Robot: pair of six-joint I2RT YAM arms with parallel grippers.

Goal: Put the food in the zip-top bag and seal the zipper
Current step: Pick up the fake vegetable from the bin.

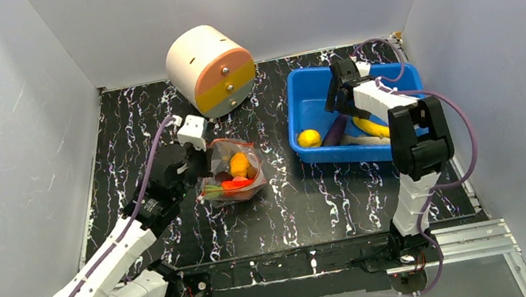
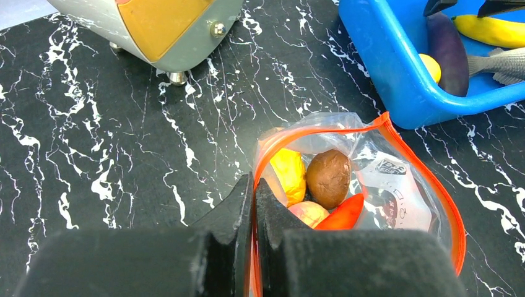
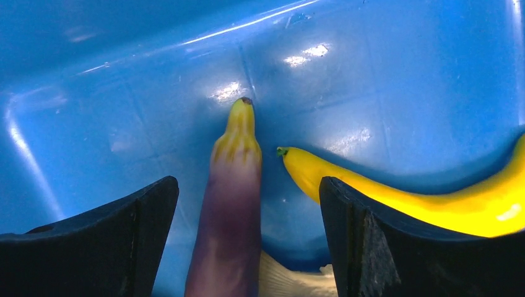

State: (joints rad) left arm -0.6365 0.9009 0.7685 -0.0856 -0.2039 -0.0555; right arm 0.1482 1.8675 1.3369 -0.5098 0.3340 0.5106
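The clear zip-top bag (image 1: 232, 173) lies at table centre-left, its mouth held agape. My left gripper (image 2: 254, 185) is shut on the bag's rim, pinching the red-orange zipper (image 2: 385, 119) strip. Inside the bag are a yellow piece (image 2: 290, 173), a brown round piece (image 2: 329, 177), a pale peach piece (image 2: 308, 213) and an orange carrot (image 2: 340, 213). My right gripper (image 3: 247, 185) is down in the blue bin, open, its fingers on either side of the purple eggplant (image 3: 229, 235) without touching it. A yellow banana (image 3: 384, 195) lies just right of it.
The blue bin (image 1: 300, 103) stands at the back right and also holds a yellow round piece (image 1: 309, 138) and a pale toy fish (image 2: 501, 62). A cream-and-orange cylinder (image 1: 211, 69) lies on its side at the back, behind the bag.
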